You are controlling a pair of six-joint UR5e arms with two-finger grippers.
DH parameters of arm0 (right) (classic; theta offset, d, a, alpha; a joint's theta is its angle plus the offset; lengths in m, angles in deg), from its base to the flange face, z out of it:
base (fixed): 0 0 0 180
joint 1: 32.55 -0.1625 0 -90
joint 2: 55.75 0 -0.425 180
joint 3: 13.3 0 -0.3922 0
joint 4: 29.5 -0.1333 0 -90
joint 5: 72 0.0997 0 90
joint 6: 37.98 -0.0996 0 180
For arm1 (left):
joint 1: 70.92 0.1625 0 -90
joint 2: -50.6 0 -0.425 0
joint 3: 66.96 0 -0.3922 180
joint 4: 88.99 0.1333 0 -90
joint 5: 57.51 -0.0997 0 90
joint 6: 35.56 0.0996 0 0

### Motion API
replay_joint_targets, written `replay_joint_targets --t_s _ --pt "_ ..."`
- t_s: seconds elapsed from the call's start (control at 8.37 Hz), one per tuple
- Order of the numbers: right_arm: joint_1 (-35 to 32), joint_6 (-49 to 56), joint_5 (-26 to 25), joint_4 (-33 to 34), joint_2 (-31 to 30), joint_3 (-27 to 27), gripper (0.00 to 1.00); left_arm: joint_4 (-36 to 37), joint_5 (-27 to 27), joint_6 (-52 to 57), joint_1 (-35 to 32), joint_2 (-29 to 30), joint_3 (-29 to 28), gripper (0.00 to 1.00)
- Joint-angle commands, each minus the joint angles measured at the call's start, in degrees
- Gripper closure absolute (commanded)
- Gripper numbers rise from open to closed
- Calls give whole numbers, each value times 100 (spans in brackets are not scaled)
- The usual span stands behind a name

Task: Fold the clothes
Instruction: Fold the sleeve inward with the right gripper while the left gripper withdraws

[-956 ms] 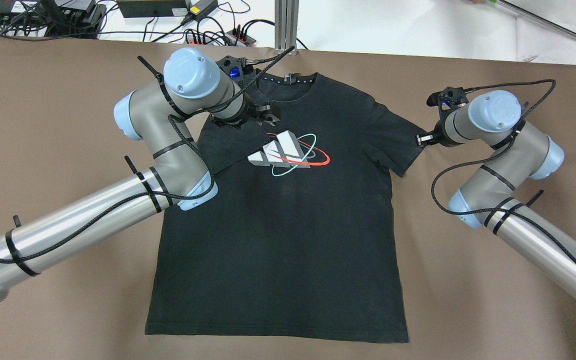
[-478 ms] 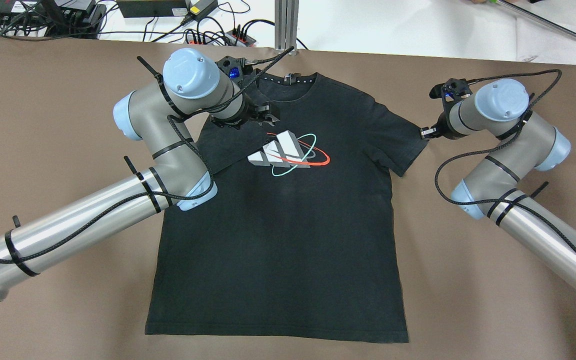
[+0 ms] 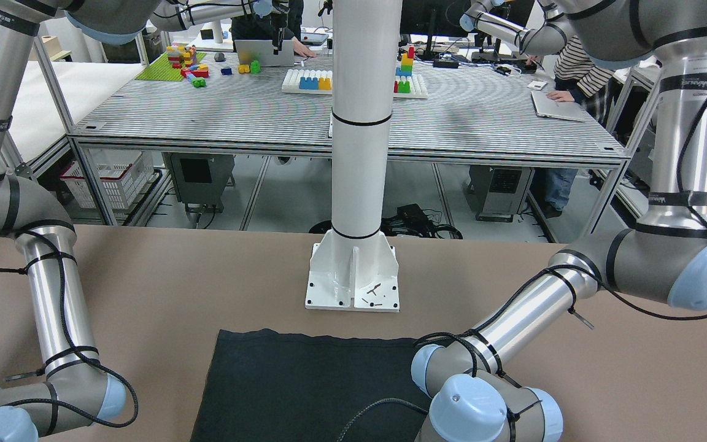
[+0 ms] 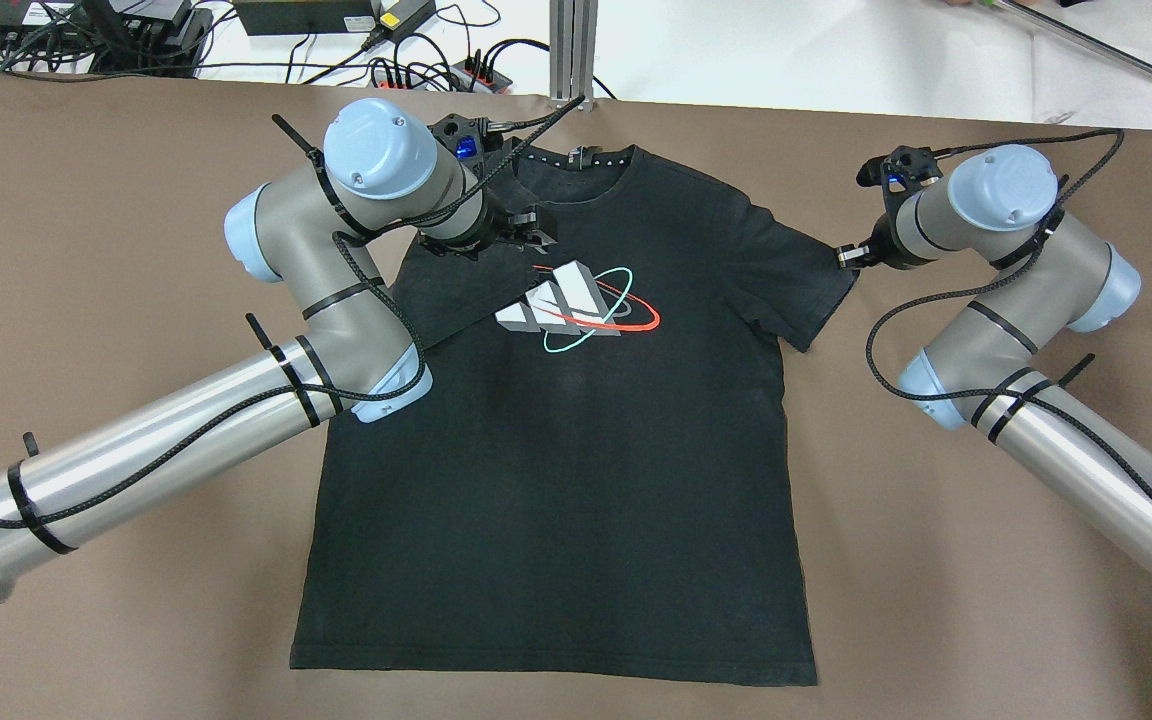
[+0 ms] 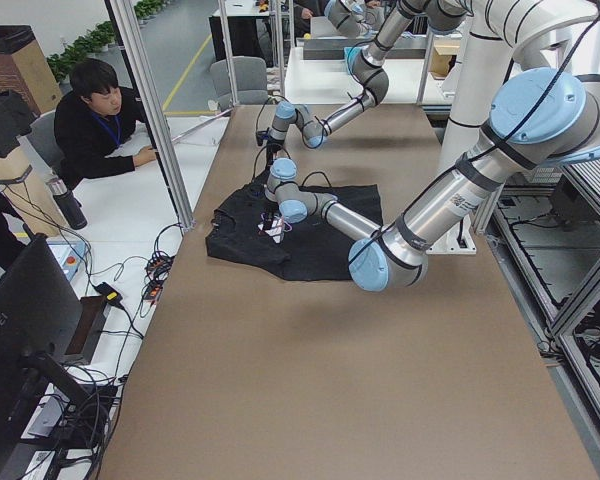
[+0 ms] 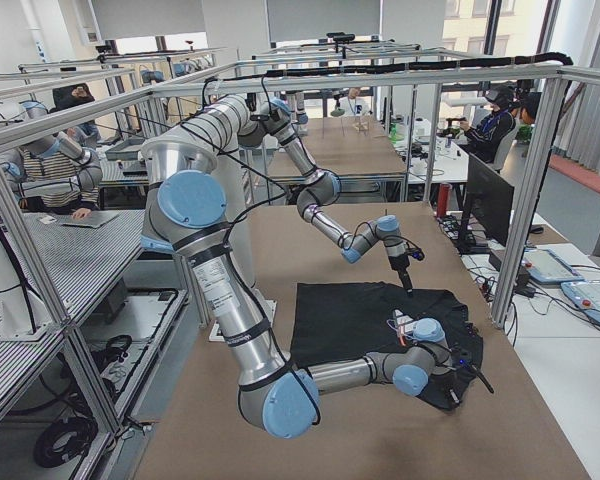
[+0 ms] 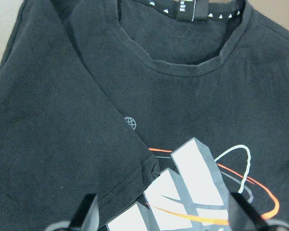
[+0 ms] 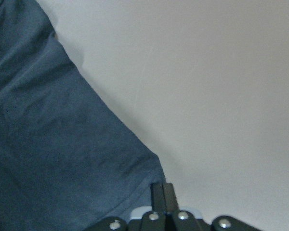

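Clothes (image 4: 556, 480) lie flat in the middle of your worktop (image 4: 936, 600), collar (image 4: 584, 196) toward 12 o'clock and hem (image 4: 556, 672) toward 6, with the sleeve (image 4: 441, 290) on the 9 o'clock side folded in over the chest. Your left pincer (image 4: 536, 230) hovers with its fingers (image 7: 89, 211) spread over that fold, at 11 o'clock from the printed logo (image 4: 576, 305). Your right pincer (image 4: 844, 256) is pressed together at the tip of the 3 o'clock sleeve (image 4: 801, 285); you cannot tell whether it has cloth between its fingers.
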Motion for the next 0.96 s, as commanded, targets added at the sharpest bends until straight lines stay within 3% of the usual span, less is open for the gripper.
replay_joint_targets --t_s 0.0,0.12,0.48,0.84 --pt "-42 -436 83 943 297 -617 100 -2 27 58 -26 0 17 5" --pt "-33 -953 74 1287 455 -864 100 -11 71 189 -87 -18 17 5" --pt "404 -2650 -39 1762 1419 -779 100 -20 80 742 -307 -272 26 5" --pt "1108 -3654 -1038 2055 2379 -95 100 -90 299 972 -492 -387 17 5"
